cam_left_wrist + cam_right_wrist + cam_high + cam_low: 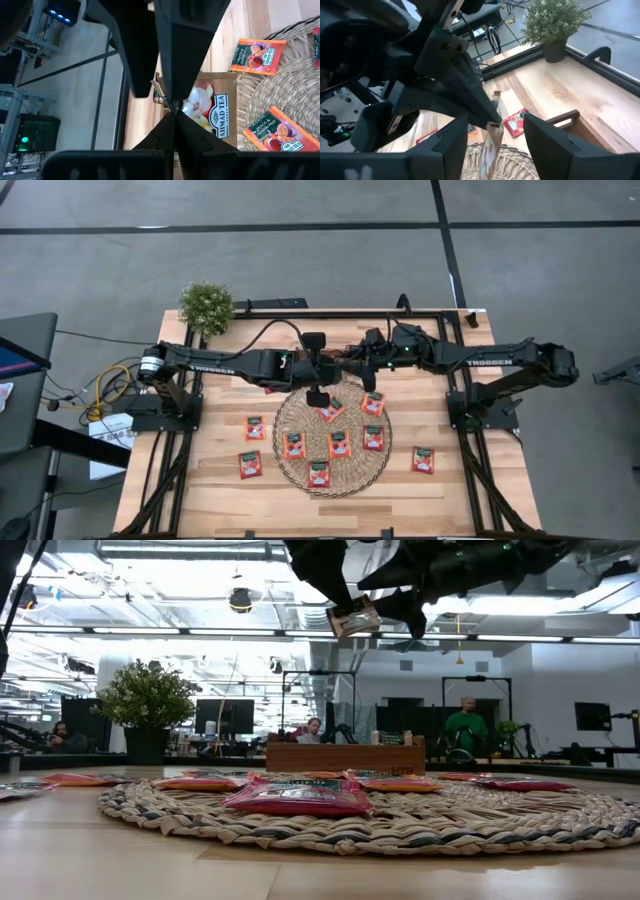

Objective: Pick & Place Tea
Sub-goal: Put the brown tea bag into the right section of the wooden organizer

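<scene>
Pale sachet [212, 112] in left gripper [174, 107] (label only wrist-visible)

Bright overhead office light, glare in low view, blurred foreground.

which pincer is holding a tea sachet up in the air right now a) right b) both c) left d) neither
c, the left pincer is shut on a pale tea sachet raised above the woven mat, while the right pincer stands open around it, not gripping.
</scene>
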{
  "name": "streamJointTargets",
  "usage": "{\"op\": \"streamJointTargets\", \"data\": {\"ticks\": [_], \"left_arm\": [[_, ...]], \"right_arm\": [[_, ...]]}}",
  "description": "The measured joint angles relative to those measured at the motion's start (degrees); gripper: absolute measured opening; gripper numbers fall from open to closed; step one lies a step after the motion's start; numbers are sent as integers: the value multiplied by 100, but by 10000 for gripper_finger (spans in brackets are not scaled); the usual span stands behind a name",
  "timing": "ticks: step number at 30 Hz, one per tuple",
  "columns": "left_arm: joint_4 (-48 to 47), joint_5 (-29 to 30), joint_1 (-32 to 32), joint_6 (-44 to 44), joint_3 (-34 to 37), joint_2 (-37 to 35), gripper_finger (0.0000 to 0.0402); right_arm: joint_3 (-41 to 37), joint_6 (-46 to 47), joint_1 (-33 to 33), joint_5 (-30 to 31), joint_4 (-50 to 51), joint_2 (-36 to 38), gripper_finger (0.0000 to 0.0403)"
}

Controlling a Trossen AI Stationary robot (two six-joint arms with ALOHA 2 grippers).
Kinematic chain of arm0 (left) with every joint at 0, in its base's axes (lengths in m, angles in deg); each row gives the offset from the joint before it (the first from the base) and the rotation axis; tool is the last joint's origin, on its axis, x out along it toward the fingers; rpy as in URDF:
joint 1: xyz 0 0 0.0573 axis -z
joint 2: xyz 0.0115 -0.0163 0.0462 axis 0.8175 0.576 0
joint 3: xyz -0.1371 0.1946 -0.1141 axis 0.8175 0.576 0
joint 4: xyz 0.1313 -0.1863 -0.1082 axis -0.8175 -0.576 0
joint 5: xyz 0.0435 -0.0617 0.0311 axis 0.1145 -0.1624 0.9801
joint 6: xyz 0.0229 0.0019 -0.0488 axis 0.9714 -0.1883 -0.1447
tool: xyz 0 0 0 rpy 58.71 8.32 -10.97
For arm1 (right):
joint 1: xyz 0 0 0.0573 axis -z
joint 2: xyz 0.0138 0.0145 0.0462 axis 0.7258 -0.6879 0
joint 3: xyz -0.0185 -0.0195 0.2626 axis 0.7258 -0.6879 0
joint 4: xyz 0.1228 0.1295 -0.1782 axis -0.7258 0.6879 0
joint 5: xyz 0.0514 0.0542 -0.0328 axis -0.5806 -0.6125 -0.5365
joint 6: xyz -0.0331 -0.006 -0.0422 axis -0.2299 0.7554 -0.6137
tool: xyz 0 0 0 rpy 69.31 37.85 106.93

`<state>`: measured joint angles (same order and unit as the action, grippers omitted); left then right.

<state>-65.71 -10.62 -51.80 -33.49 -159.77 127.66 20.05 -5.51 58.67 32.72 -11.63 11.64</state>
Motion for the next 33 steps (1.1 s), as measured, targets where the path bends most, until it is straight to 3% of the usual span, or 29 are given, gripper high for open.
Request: {"op": "streamJointTargets", "data": {"ticks": [8, 17, 23, 33], "left_arm": [[-22, 17, -2, 6, 0, 2, 0], [-18, 17, -4, 7, 2, 4, 0], [-15, 17, -7, 6, 4, 7, 0], [1, 21, -7, -2, 4, 11, 0]], "right_arm": [[95, -2, 14, 0, 378, 7, 106], [95, -3, 14, -9, 380, 7, 68], [95, -7, 12, -13, 380, 7, 10], [95, 94, 34, 29, 419, 9, 1]]}}
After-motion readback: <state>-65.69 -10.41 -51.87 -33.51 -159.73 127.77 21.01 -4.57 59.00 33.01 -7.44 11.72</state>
